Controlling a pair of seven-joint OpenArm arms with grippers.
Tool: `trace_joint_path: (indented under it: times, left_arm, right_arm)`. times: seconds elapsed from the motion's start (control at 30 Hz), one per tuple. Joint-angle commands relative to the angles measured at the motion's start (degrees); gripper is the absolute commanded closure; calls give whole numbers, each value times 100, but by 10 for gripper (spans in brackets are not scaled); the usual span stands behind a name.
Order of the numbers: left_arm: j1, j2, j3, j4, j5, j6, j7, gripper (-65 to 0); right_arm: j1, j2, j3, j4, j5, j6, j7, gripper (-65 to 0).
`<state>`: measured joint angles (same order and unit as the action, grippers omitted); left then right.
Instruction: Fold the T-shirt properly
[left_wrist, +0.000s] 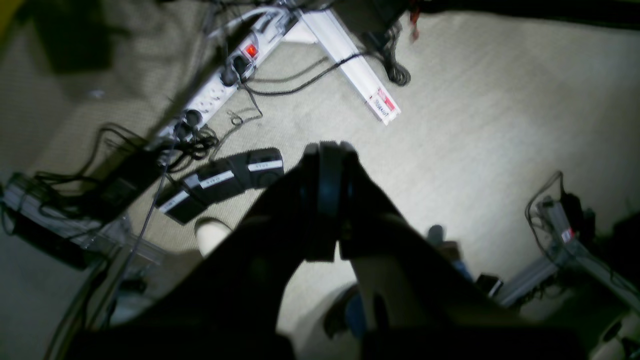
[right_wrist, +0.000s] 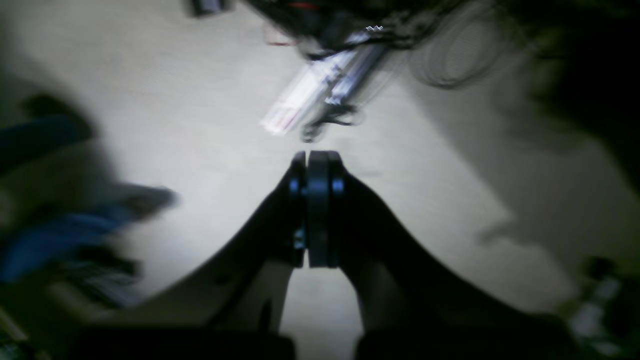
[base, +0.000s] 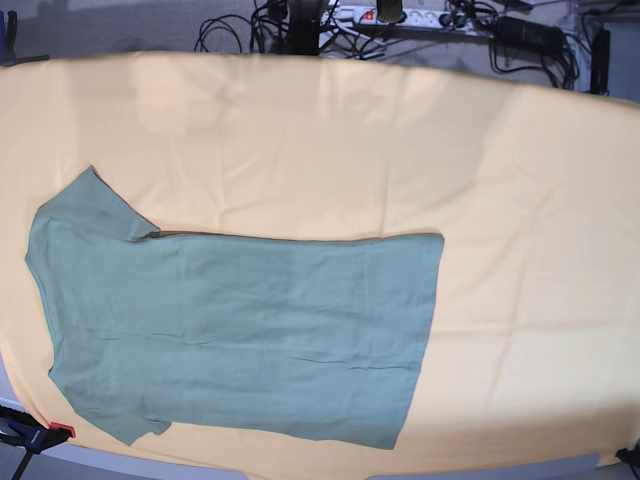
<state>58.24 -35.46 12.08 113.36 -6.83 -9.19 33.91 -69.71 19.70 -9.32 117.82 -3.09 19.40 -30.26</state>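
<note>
The sage-green T-shirt (base: 240, 330) lies flat on the yellow-orange cloth (base: 400, 150) in the base view, neck end to the left, hem to the right, one sleeve at the upper left and one at the lower left. Neither arm shows in the base view. My left gripper (left_wrist: 327, 150) shows in the left wrist view, jaws shut and empty, pointing at the carpet floor off the table. My right gripper (right_wrist: 316, 157) shows in the right wrist view, jaws shut and empty, also over the floor. The shirt is out of both wrist views.
A white power strip (left_wrist: 225, 75) with a red switch, black cables and black adapters (left_wrist: 220, 182) lie on the grey carpet. Cables and a power strip (base: 400, 15) lie behind the table's far edge. A clamp (base: 35, 435) sits at the front left corner.
</note>
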Motion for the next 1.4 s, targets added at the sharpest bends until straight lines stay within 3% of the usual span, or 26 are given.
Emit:
trace_joint_path:
  times: [0.0,0.17,0.33,0.4,0.5,0.77,1.0,1.1,1.17,1.37]
  left_arm:
    - [203,-28,-114,264,59,2,-46,0]
    - [756,-24,-820,1252,87,2,-63,0]
    - [1084,-24,-1519,2164,81,0,-59,0]
    - [1161,-26,-1762,2164,81,-2,-42,0]
    - [1172,-24,-2057,2164,81,-15,-46,0]
    - [837,-26,-2406,2164,-179,-24,-125,0]
    - [-109,-26,-2406,2164,-179,-374,-125,0]
    - [-540,-28,-2411,2164,-127,-369,-125,0]
    - [-769,-70,-2413,2164,-114,-369,-125,0]
    - [-1279,-463,-2417,2164,-114,-376,-131,0]
  right_arm:
    - [-221,42,0,289,-66,-87,44,0]
    - [-529,48,-2,1152,-590,-470,59,0]
    - [-529,46,0,1591,-640,-509,39,0]
    - [-529,46,0,1683,-643,-514,42,0]
    - [-529,48,-2,1718,-739,-774,52,0]
    - [-481,142,0,1718,-1923,-1735,219,0]
    - [271,144,81,1718,-2634,-2129,214,0]
    - [708,144,398,1718,-2566,-2140,232,0]
    - [1047,144,673,1718,-2363,-1980,356,0]
    - [2011,195,1510,1718,-1056,-990,619,0]
